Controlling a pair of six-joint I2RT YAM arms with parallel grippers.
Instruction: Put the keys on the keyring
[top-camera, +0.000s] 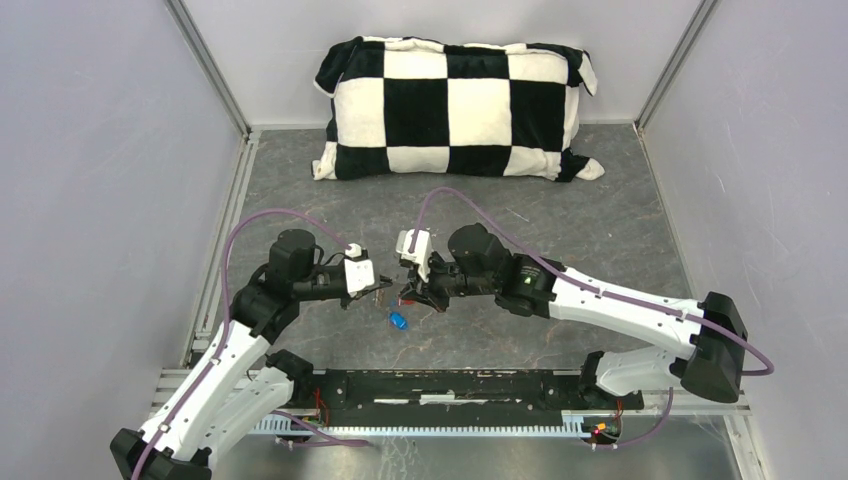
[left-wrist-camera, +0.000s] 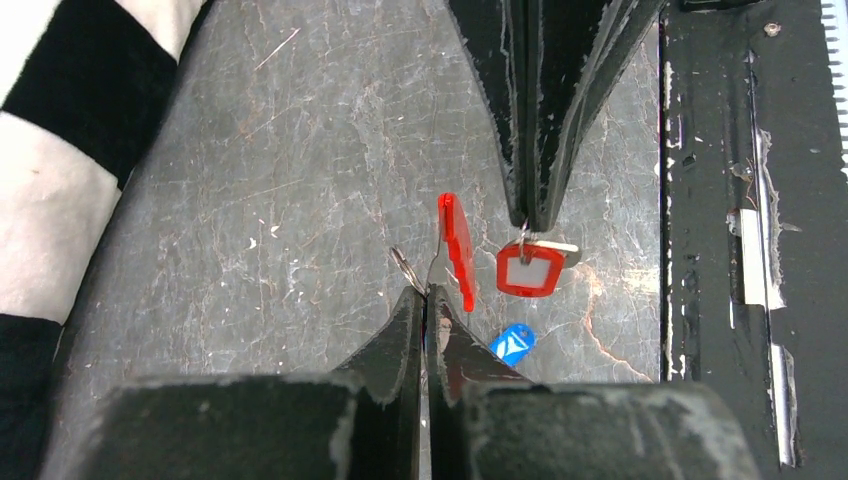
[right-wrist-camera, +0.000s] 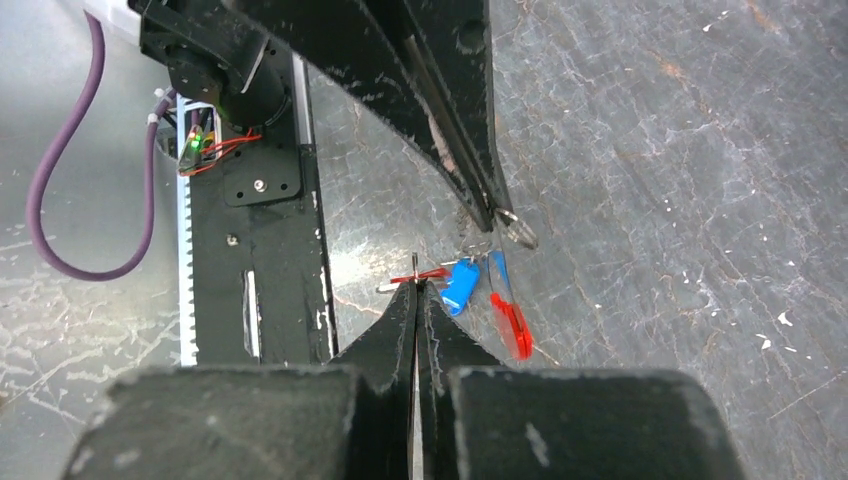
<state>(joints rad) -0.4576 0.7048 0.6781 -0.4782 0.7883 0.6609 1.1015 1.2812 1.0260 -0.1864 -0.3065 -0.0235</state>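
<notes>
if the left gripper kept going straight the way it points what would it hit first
Beyond the red tag that the left gripper carries, probably the right gripper, tips facing it slightly off line, red-and-white tag hanging from them. Depth is unclear.

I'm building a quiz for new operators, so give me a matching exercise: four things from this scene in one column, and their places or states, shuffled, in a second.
1. blue tag
2. red-and-white tag
3. checkered pillow
4. left tool

A. at the far end of the table
B. shut, a small metal ring poking from its tip
C. lying loose on the table
D. hanging from the tip of the right tool

Pairs: 1-C, 2-D, 3-A, 4-B
</notes>
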